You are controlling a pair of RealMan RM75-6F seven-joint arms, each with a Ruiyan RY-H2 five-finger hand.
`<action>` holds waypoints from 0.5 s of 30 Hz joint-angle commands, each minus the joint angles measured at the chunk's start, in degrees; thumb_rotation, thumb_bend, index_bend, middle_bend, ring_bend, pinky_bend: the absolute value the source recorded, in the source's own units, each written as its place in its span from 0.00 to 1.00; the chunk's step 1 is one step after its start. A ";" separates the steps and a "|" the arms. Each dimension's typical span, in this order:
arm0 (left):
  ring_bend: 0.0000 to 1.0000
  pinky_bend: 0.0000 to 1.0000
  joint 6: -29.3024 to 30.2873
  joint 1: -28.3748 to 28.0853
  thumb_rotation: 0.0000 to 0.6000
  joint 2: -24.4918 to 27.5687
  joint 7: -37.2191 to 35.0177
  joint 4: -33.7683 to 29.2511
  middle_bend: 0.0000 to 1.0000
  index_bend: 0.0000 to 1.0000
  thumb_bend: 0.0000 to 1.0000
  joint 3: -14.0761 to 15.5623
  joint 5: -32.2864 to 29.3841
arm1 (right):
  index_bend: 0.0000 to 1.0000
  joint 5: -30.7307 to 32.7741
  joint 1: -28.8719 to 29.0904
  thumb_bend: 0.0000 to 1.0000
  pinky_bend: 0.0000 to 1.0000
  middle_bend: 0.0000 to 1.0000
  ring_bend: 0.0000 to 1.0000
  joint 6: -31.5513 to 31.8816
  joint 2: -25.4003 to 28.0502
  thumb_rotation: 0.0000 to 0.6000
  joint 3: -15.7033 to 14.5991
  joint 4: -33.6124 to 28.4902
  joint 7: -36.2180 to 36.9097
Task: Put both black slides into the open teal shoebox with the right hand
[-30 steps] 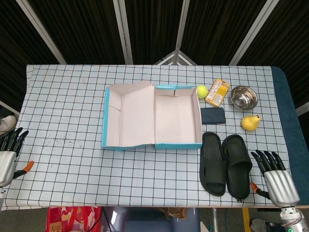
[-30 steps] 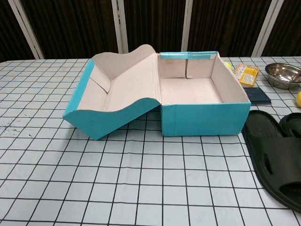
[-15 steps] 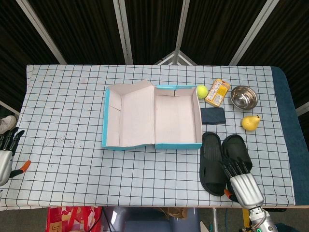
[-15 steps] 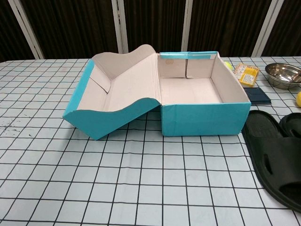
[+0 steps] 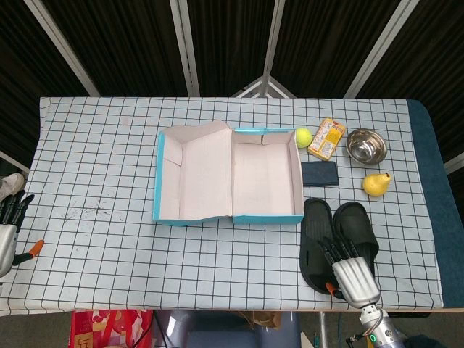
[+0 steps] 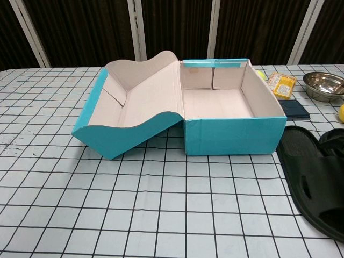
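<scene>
Two black slides lie side by side at the front right of the table, the left slide (image 5: 317,230) next to the right slide (image 5: 357,225). In the chest view they show at the right edge (image 6: 312,177). My right hand (image 5: 349,270) hovers over their near ends, its dark fingers (image 5: 335,250) spread and pointing at the straps, holding nothing. The teal shoebox (image 5: 264,174) stands open just beyond the slides, its lid (image 5: 194,174) folded out to the left and its inside bare (image 6: 217,103). My left hand (image 5: 7,225) sits at the table's left edge with its fingers apart.
Behind the slides lie a dark blue wallet (image 5: 320,173) and a yellow pear (image 5: 375,183). Further back are a tennis ball (image 5: 303,136), an orange packet (image 5: 327,138) and a steel bowl (image 5: 365,146). The thumb of my left hand is orange at the tip.
My right hand has moved left from the table's front right corner to above the near ends of the slides. My left hand has drawn back slightly toward the left edge.
</scene>
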 commanded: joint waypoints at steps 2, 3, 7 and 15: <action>0.00 0.11 -0.34 -0.14 1.00 -0.13 0.33 0.15 0.00 0.05 0.36 -0.11 -0.43 | 0.10 1.06 0.59 0.24 0.03 0.11 0.06 -0.87 -0.96 1.00 0.25 1.47 0.15; 0.00 0.11 -0.34 -0.17 1.00 -0.17 0.43 0.15 0.00 0.05 0.36 -0.18 -0.53 | 0.10 1.23 0.72 0.24 0.03 0.11 0.06 -1.05 -1.19 1.00 0.27 1.81 0.49; 0.00 0.11 -0.35 -0.22 1.00 -0.40 0.95 0.24 0.00 0.05 0.36 -0.36 -0.95 | 0.09 1.82 1.49 0.24 0.03 0.11 0.05 -1.89 -2.28 1.00 0.57 3.54 1.28; 0.00 0.11 -1.41 -0.71 1.00 -0.95 1.71 0.96 0.00 0.05 0.36 -0.79 -2.33 | 0.09 4.63 3.48 0.24 0.02 0.11 0.05 -4.41 -3.73 1.00 1.82 5.34 0.66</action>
